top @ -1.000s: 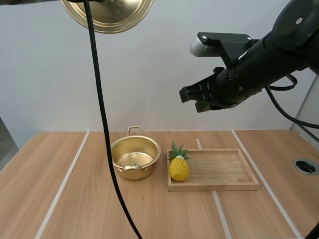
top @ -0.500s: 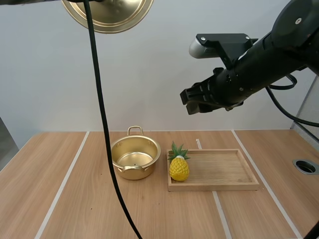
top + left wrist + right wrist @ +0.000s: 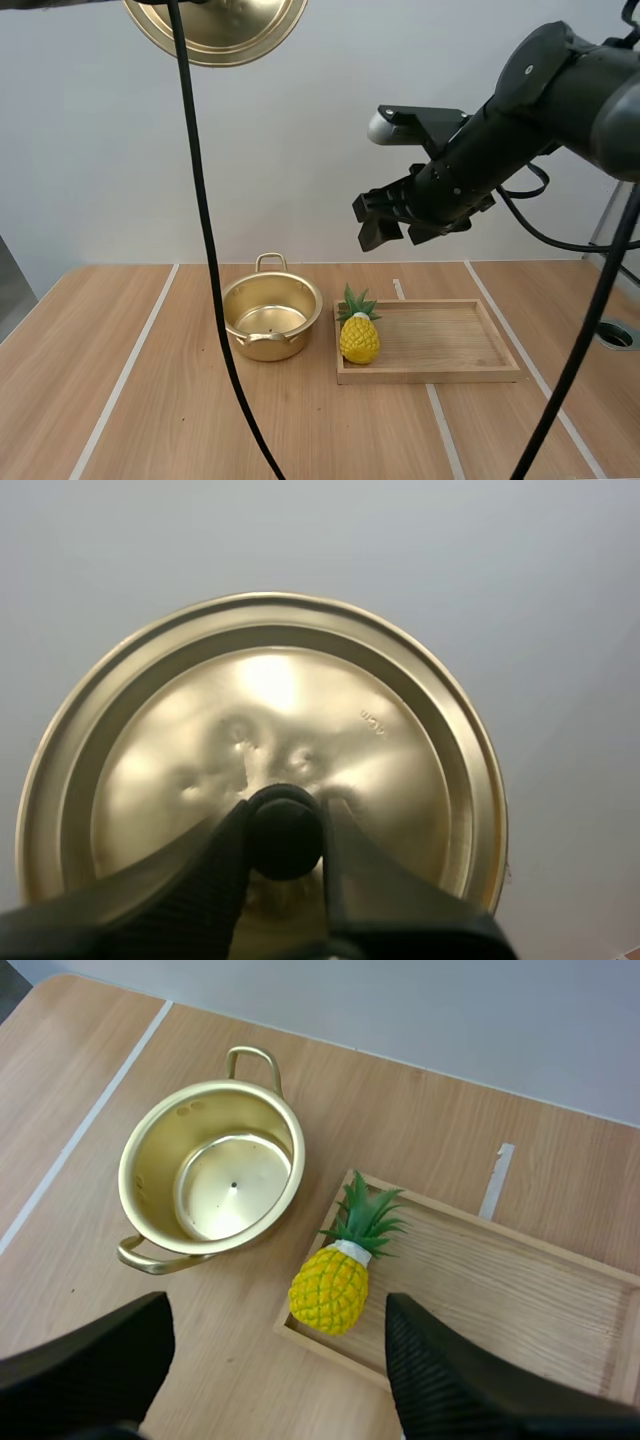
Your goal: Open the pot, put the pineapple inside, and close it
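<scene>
A gold pot (image 3: 271, 318) stands open on the table, its inside bare (image 3: 210, 1178). The yellow pineapple (image 3: 359, 335) lies on its side at the left end of a wooden tray (image 3: 440, 372), next to the pot. High above the table hangs the gold lid (image 3: 215, 28). My left gripper (image 3: 286, 825) is shut on its black knob (image 3: 286, 838), the lid (image 3: 270, 710) facing the camera. My right gripper (image 3: 372, 228) hovers well above the tray. It stands open (image 3: 278, 1310), with the pineapple (image 3: 335, 1280) far below between the fingers.
The tray (image 3: 520, 1290) lies right of the pot, its bed bare to the right of the pineapple. White lines run across the wooden tabletop (image 3: 150, 400). A round hole (image 3: 612, 334) sits at the table's right edge.
My right gripper has gone from shut to open and shifted slightly left and down. The left gripper keeps the lid still.
</scene>
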